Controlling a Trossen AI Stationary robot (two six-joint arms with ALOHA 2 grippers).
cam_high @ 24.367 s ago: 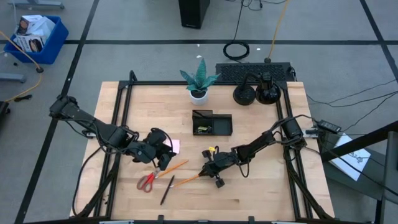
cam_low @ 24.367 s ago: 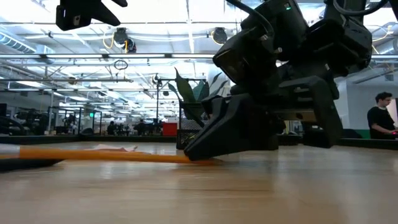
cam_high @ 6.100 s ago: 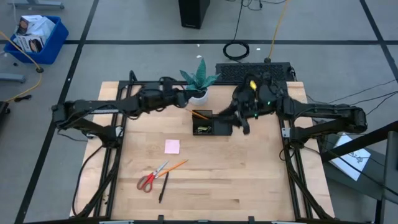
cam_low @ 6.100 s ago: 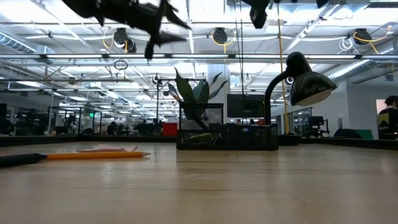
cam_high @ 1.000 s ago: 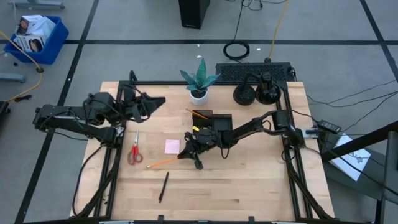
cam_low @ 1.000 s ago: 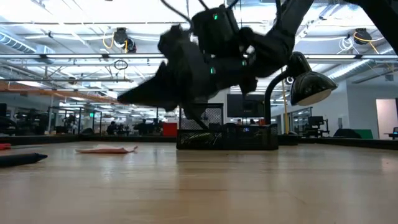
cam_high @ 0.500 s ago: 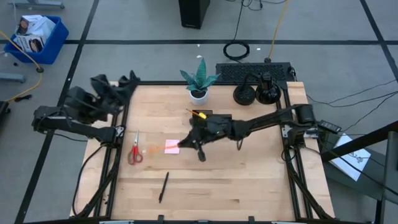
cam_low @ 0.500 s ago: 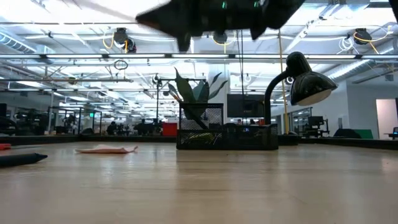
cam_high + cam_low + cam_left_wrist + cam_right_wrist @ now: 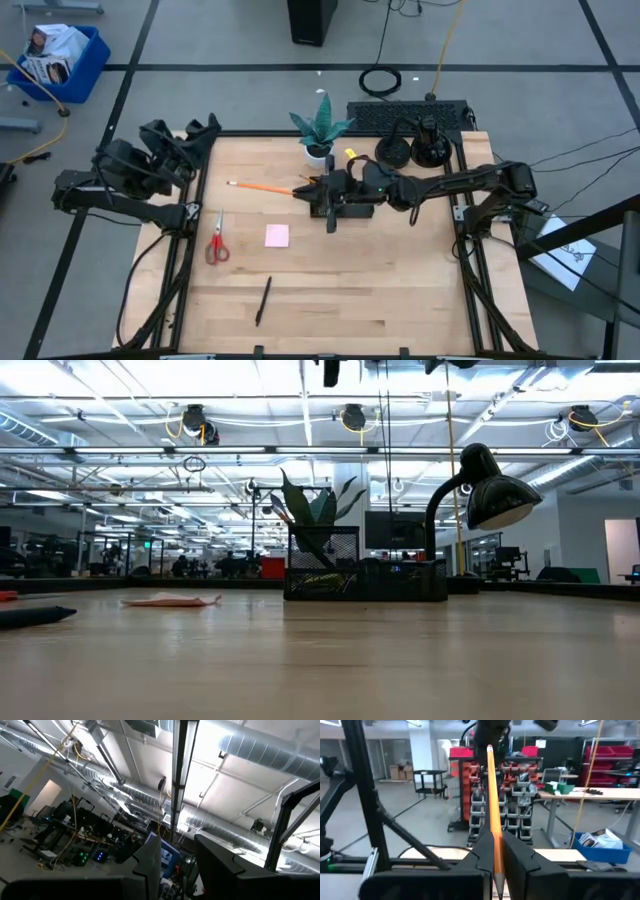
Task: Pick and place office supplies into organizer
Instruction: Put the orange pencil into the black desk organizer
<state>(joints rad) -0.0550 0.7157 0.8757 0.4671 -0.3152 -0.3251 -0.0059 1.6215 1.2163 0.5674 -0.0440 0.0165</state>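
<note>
My right gripper [image 9: 308, 190] is shut on an orange pencil [image 9: 262, 187] and hovers above the left end of the black organizer [image 9: 356, 210], which its arm mostly covers. In the low view the organizer [image 9: 365, 575] stands on the table. The red-handled scissors [image 9: 215, 240], the pink sticky-note pad [image 9: 277, 235] and a black pen [image 9: 263, 300] lie flat on the table. My left gripper [image 9: 205, 130] waits open at the far left corner; in its wrist view [image 9: 175, 855] it points up at the ceiling. My right gripper pinches the orange pencil near one end [image 9: 495, 845] between its two fingers [image 9: 482, 852]. The fingers come level from the table's right and lie along the pencil. The pencil is lifted clear and roughly level, and its long free part [image 9: 240, 185] sticks out toward the table's left.
A potted green plant [image 9: 320, 128], a black desk lamp [image 9: 392, 150] with its round base [image 9: 432, 152] and a black keyboard [image 9: 405, 115] sit along the far edge. Bare wood lies in the near half, right of the pen.
My right gripper has picked the pencil up off the table beside the pink pad, risen and moved toward the far edge to above the organizer. The pencil is now lifted clear, pointing toward the table's left. My left arm has drawn back to the far left corner.
</note>
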